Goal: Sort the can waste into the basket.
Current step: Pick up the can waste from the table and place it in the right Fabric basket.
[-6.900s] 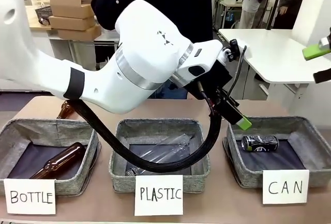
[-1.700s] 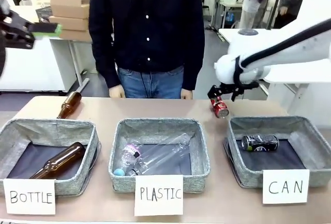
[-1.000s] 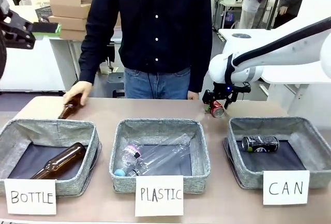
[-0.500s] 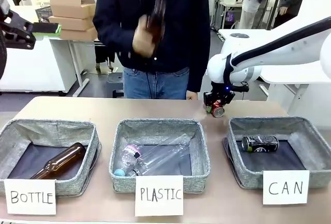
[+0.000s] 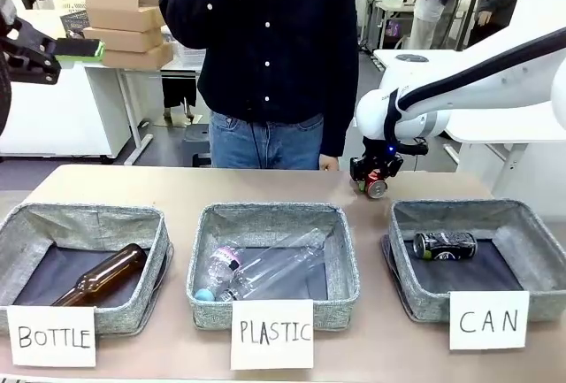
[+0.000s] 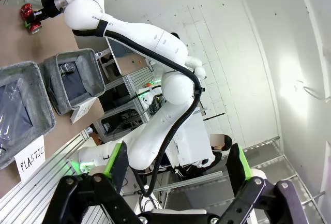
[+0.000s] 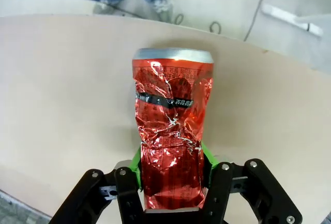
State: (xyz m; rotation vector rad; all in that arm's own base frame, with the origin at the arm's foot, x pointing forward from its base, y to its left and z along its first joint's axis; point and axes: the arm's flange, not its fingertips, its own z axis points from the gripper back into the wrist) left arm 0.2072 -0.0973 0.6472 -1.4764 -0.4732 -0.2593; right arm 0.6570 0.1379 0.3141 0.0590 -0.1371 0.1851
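A: What do the signs read?
B: "BOTTLE", "PLASTIC", "CAN", bottom of the front frame. The CAN basket sits lower right with the black can inside.
A: The red can?
B: Crumpled, print too small to read, pinched by the right gripper over the bench, centre right.
A: Left gripper?
B: Fingers spread, holding nothing.
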